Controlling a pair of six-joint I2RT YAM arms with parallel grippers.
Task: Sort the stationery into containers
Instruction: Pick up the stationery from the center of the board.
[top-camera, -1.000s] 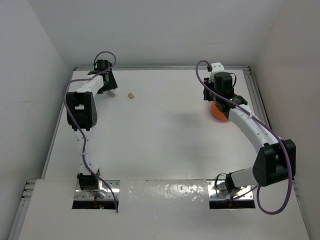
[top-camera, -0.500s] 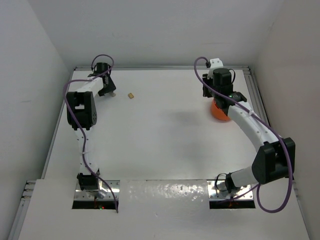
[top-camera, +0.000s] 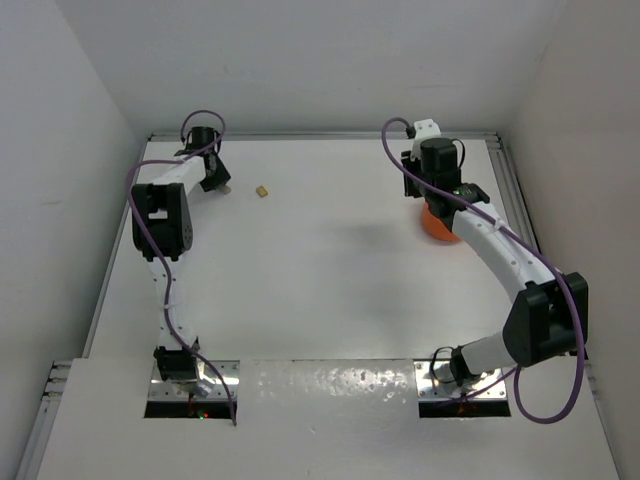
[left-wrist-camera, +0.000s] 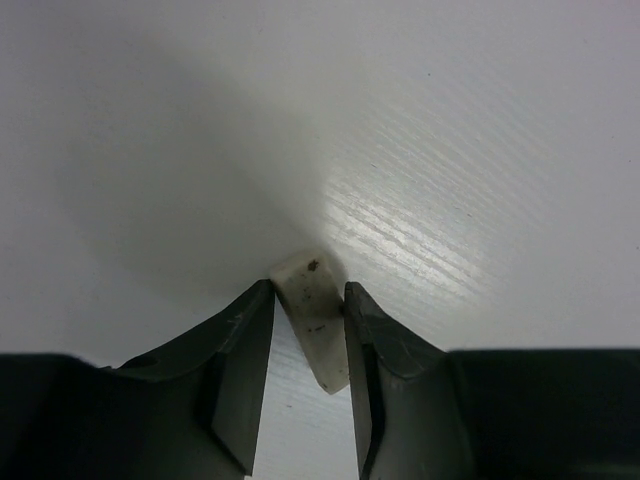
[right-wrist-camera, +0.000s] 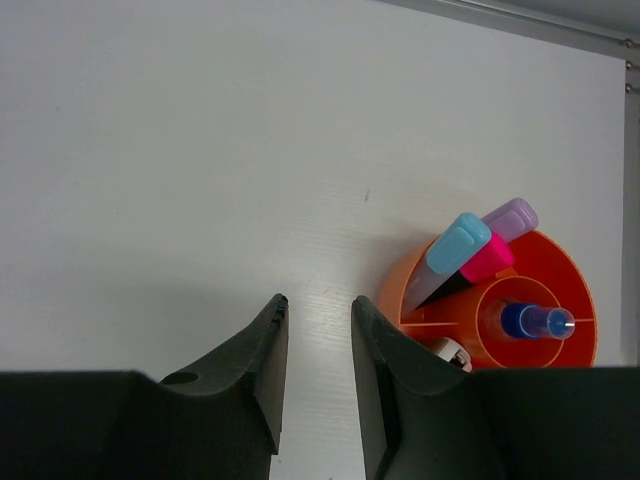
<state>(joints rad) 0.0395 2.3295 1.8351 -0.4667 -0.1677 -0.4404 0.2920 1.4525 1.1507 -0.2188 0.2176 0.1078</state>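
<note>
My left gripper (top-camera: 221, 182) is at the far left back of the table. In the left wrist view its fingers (left-wrist-camera: 245, 340) are part open around a pale beige block (left-wrist-camera: 312, 318) that stands tilted on the table surface. A second beige block (top-camera: 262, 191) lies to its right. My right gripper (right-wrist-camera: 318, 305) is open and empty, just left of the orange tub (right-wrist-camera: 567, 262), which also shows in the top view (top-camera: 438, 226). The tub holds a light-blue highlighter (right-wrist-camera: 455, 247), a pink-capped marker (right-wrist-camera: 487, 260), a lilac piece (right-wrist-camera: 510, 218), a blue-capped bottle (right-wrist-camera: 535, 321) and a white round item (right-wrist-camera: 452, 351).
The table's metal back rail (top-camera: 320, 137) runs close behind both grippers. The white side walls stand close on the left and on the right.
My right gripper has barely moved, still by the tub. My left gripper has lowered slightly at the beige block.
</note>
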